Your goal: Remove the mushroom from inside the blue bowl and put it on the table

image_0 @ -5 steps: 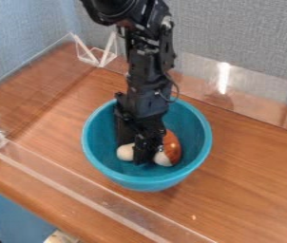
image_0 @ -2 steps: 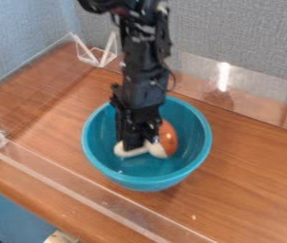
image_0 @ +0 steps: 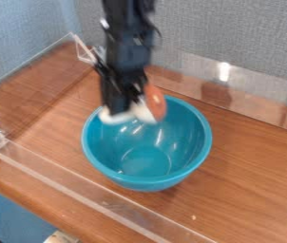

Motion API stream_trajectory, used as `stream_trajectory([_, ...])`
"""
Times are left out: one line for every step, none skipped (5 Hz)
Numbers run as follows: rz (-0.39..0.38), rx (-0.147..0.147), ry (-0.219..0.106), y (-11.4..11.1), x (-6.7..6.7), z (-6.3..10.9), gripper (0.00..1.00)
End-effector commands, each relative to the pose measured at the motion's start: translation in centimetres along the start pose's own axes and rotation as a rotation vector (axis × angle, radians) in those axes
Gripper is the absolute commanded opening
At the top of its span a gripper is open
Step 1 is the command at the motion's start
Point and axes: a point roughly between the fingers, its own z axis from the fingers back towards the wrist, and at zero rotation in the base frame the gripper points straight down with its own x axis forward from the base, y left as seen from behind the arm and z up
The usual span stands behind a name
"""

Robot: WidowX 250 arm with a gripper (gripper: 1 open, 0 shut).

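The blue bowl [image_0: 172,159] sits on the wood-grain table [image_0: 51,104] with nothing visible inside it. My gripper [image_0: 128,102] points straight down above the bowl's back left rim and is shut on the mushroom [image_0: 151,105]. The orange-brown cap sticks out to the right of the fingers, and the cream stem shows at their lower left. The mushroom hangs clear of the bowl's floor. Motion blur softens the arm and the toy.
Clear acrylic walls [image_0: 57,185] edge the table at the front and along the back right. A grey textured wall stands behind. Bare tabletop lies to the left and right of the bowl.
The gripper closed on the mushroom down in the bowl, then rose and shifted left, carrying the mushroom up to about rim height. The bowl stayed in place.
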Motion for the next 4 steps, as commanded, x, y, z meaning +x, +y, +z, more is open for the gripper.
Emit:
stream_trajectory([0.114,0.067,-0.049,4.7,-2.0,5.7,0.00])
stream_trajectory([0.002,0.052,-0.029,0.8,-1.4,3.9,0.00])
stream_trajectory([-0.088,0.052,-0.015,-2.5,-0.3,2.7,0.00])
stream_trajectory([-0.082,0.041,0.008,-1.7,-0.5,1.1,0.00])
